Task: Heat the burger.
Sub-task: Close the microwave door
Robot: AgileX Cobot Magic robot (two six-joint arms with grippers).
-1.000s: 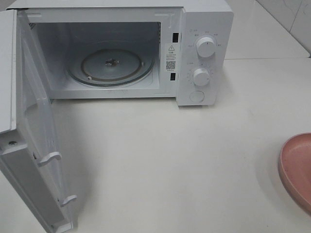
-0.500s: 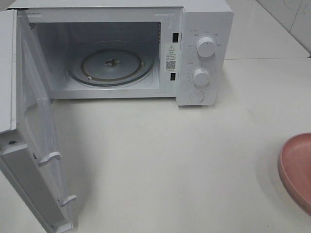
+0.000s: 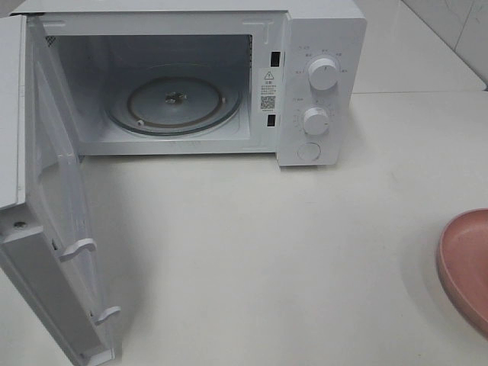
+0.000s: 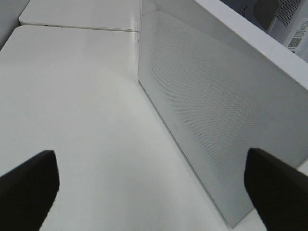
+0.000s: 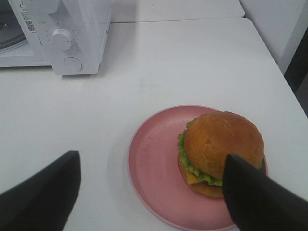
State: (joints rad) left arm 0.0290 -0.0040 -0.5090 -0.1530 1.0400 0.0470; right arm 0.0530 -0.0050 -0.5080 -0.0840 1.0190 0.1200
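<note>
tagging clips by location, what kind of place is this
Most likely a kitchen-style test setup: a white microwave stands with its door swung open on a plain white table, and a burger sits on a pink plate. Tiled wall at the corner fits.

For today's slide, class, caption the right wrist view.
Open right gripper hovers above a burger on a pink plate, microwave behind.

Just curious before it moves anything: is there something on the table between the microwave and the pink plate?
No. In the right wrist view, only bare white table lies between the microwave and the pink plate.
</note>
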